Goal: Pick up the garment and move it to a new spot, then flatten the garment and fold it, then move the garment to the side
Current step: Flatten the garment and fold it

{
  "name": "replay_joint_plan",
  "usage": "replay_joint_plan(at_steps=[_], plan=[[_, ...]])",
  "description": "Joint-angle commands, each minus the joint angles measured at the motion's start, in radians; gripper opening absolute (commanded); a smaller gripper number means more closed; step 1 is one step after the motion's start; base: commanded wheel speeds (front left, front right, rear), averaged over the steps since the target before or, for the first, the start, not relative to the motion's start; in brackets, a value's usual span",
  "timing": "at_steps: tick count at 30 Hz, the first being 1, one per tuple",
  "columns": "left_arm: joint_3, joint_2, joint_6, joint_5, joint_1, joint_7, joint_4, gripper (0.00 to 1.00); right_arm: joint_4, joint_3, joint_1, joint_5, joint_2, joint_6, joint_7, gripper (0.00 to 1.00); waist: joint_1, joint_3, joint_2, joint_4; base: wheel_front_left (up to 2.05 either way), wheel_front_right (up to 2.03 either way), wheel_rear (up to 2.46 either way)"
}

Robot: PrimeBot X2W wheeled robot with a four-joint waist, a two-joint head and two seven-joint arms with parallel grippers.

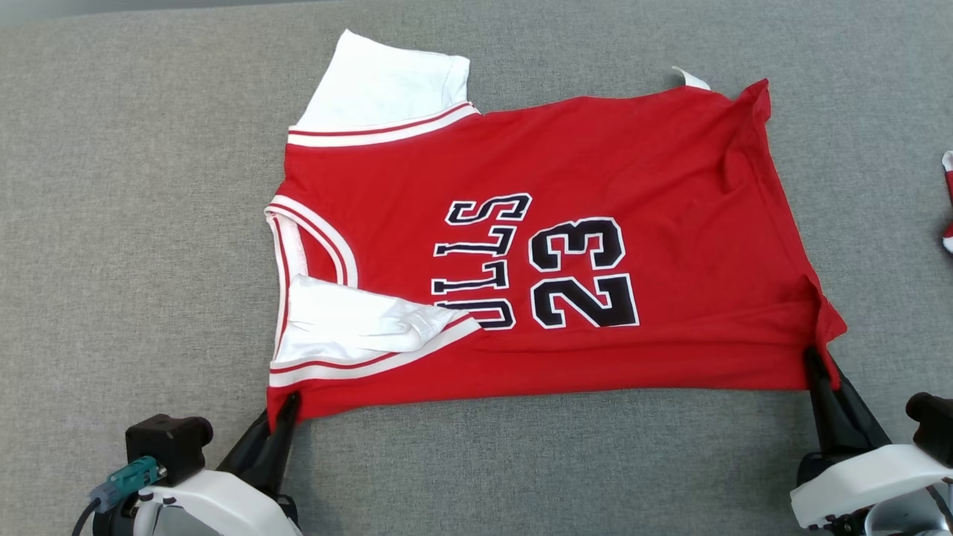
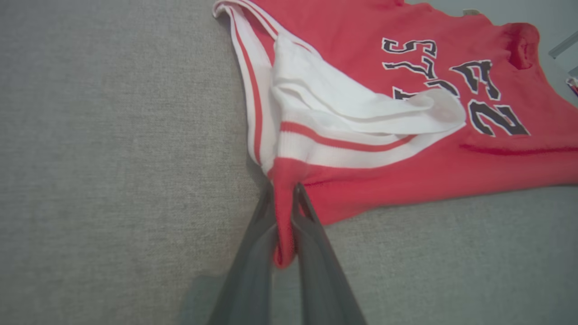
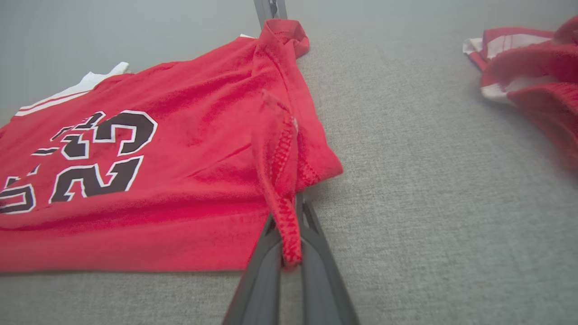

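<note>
Left gripper (image 1: 287, 408) clamped on the near shoulder corner of the red jersey (image 1: 595, 171), cloth pinched tight. Jersey lies spread flat mid grey worktop (image 1: 112, 223), collar left, hem right, one white sleeve (image 1: 350, 320) folded onto the chest. Right gripper (image 1: 817, 368) clamped on the near hem corner. Second red-white garment (image 1: 948, 201) at far right, apart.

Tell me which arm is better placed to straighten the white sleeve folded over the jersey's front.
Probably the left. The left fingers pinch the jersey at the shoulder corner right beside that sleeve, while the right fingers hold the hem corner at the far end. It must release first.
</note>
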Motion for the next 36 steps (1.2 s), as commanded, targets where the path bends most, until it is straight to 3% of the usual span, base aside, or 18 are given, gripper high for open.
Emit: replay_joint_plan(at_steps=[1,2,3,9,17,30,36], plan=[[-0.002,0.001,0.006,-0.003,0.005,0.005,-0.004,0.02,-0.007,-0.006,0.003,0.002,0.002,-0.001,0.011,0.33,0.0,-0.002,0.0,0.002,0.0,0.0,0.0],[-0.005,-0.002,0.01,-0.001,0.003,0.003,-0.002,0.97,-0.006,-0.005,0.004,0.001,0.005,-0.001,0.016,0.91,0.0,-0.002,0.0,0.003,0.0,0.0,0.0],[-0.009,-0.008,0.009,-0.001,-0.001,0.002,0.003,1.0,-0.005,-0.006,0.003,-0.004,0.007,-0.001,0.019,1.0,0.0,-0.004,0.0,0.004,0.0,0.0,0.0],[0.028,-0.044,0.031,0.038,-0.059,-0.124,-0.003,1.0,-0.038,-0.036,-0.027,-0.034,0.018,-0.001,-0.024,1.0,0.0,-0.017,0.0,0.002,0.0,0.0,0.0],[0.06,-0.038,0.055,0.143,-0.167,-0.276,-0.03,1.0,-0.126,-0.06,-0.101,-0.105,0.024,-0.001,-0.106,1.0,0.0,-0.038,0.0,-0.005,0.0,0.0,0.0],[0.07,-0.036,0.073,0.156,-0.219,-0.287,-0.027,1.0,-0.179,-0.048,-0.132,-0.121,0.03,-0.001,-0.1,1.0,0.0,-0.03,0.0,-0.004,0.0,0.0,0.0],[0.06,-0.02,0.033,0.156,-0.352,-0.252,-0.029,1.0,-0.176,-0.044,-0.163,-0.108,0.03,-0.001,-0.103,1.0,0.0,0.014,0.0,-0.009,0.0,0.0,0.0]])
